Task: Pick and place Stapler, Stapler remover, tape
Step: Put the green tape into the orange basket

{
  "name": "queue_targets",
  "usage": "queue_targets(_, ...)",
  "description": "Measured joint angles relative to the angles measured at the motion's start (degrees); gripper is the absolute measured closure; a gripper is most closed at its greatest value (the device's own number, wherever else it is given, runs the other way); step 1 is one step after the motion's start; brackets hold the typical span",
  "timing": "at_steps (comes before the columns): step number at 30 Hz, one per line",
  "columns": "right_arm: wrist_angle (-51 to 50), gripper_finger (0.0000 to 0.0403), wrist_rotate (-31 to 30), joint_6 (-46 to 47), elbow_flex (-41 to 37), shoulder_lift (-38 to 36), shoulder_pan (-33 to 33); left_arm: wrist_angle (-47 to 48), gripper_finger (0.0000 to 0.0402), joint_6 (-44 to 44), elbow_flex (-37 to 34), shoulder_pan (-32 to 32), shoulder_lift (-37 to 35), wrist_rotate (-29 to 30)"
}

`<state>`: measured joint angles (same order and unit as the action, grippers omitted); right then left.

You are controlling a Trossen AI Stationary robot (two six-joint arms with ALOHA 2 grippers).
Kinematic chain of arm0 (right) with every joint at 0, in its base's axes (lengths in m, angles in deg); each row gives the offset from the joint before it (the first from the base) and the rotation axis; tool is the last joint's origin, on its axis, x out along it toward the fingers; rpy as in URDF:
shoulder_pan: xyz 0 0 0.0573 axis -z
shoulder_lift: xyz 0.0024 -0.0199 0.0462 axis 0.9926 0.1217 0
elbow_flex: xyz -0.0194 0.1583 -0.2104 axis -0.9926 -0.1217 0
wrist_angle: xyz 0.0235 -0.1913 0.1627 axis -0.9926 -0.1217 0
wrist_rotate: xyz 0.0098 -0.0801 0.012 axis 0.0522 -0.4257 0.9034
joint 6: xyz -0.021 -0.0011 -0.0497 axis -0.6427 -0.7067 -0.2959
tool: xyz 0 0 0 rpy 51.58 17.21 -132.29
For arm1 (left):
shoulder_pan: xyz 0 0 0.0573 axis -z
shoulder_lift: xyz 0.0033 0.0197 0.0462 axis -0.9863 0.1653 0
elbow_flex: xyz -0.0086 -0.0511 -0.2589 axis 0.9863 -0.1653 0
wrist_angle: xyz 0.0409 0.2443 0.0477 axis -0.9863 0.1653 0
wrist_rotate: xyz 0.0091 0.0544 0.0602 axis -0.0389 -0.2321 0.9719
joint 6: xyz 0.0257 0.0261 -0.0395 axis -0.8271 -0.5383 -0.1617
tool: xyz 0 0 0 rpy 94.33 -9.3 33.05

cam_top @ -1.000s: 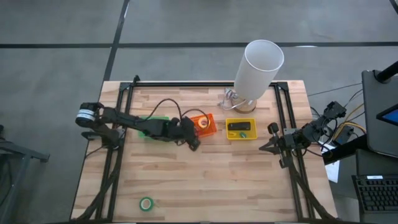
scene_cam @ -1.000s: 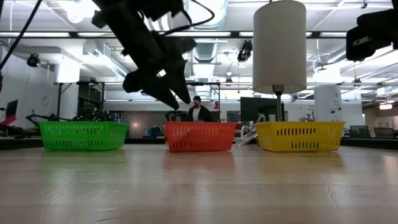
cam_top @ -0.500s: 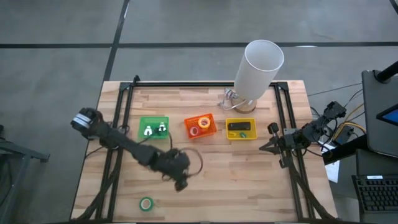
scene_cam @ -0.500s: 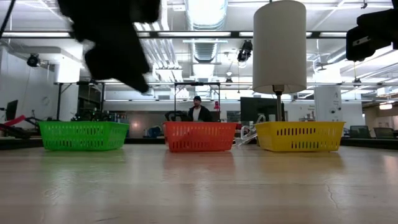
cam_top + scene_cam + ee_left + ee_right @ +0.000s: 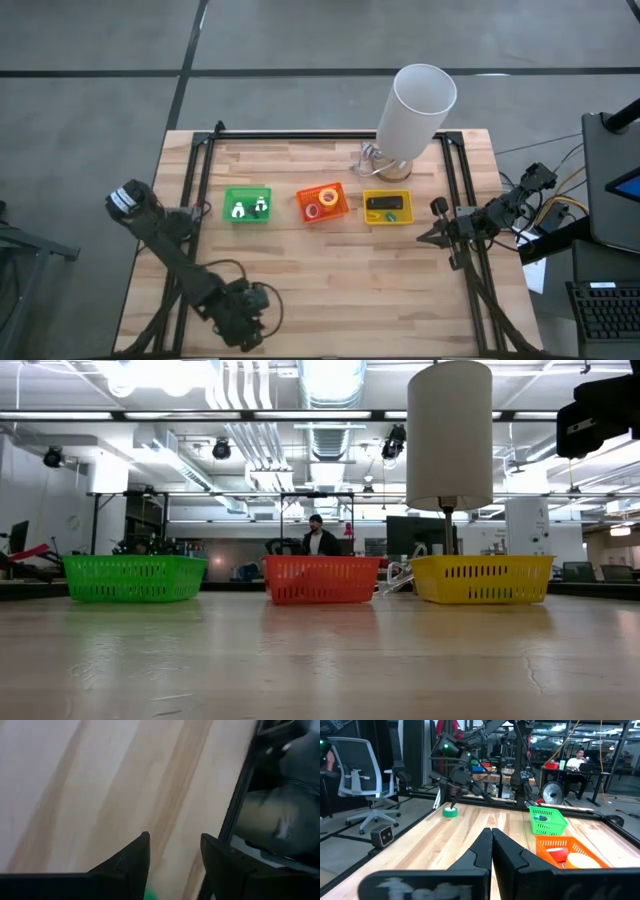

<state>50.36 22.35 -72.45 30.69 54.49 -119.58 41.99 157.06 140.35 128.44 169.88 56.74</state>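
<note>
High view: the left end effector (image 5: 243, 322), fingers spread and empty, is in the air near the green tape (image 5: 450, 811) on the surface (image 5: 340, 280). Risk: an off-centre descent strikes the roll's rim and skids it away. The right end effector (image 5: 425, 236) is clenched, well apart.

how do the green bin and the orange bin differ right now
The green bin sits nearest the table's left side and holds two small pale items whose kind I cannot make out. The orange bin, the middle one of the row, holds tape rolls, a yellow-rimmed one and a red-rimmed one. Apart from colour they look alike: small slotted plastic baskets, similar in size, upright, standing in one line with the yellow bin.
</note>
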Motion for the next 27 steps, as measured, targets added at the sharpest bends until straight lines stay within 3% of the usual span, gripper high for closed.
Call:
queue_targets(9, 0.0, 0.0394, 0.0, 0.2, 0.0, 0.0, 0.0, 7.3, 0.0226, 12.8, 0.0, 5.8, 0.0, -0.8)
queue_targets(21, 0.0, 0.0394, 0.0, 0.0, 0.0, 0.0, 0.0, 15.9, 0.0226, 16.8, -0.1, 10.2, 0.2, -2.3)
queue_targets(27, 0.0, 0.0394, 0.0, 0.2, 0.0, 0.0, 0.0, 13.4, 0.0226, 17.9, -2.5, 10.3, 0.3, -2.6)
